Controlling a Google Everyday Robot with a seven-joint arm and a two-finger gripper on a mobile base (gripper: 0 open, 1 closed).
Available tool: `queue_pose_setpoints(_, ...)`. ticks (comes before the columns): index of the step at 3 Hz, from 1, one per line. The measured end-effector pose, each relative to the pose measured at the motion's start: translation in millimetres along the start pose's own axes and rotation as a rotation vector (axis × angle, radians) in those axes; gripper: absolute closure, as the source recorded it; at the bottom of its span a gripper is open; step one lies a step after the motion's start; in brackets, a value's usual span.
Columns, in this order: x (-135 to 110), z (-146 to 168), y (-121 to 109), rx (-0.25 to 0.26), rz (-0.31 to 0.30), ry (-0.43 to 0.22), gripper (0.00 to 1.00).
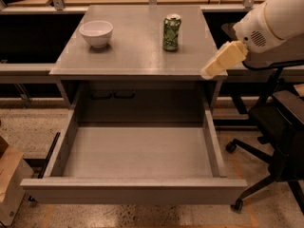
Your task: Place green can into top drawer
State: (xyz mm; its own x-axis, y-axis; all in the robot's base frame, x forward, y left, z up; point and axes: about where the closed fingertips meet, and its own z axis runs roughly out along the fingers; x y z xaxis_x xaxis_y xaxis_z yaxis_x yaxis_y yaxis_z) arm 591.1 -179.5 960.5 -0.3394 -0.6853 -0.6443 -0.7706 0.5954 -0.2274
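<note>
The green can (171, 32) stands upright on the grey table (133, 56), toward its back right. The top drawer (137, 151) is pulled fully out below the tabletop, and nothing lies in it. My gripper (213, 66), cream-coloured on a white arm, hangs at the table's right front corner. It sits to the right of the can and nearer the front, apart from it, and it holds nothing.
A white bowl (96, 33) sits on the table's back left. A black office chair (280, 132) stands to the right of the drawer. A brown cardboard box (7, 177) is on the floor at the lower left. A counter runs behind the table.
</note>
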Motion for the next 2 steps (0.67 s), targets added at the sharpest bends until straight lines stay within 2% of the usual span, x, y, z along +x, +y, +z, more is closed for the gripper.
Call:
queue_pose_setpoints(1,-16,34,-30,-0.013,0.080,-0.109,0.00)
queue_pose_setpoints(2,-38,74,-56,-0.033,0.124,-0.195,0.00)
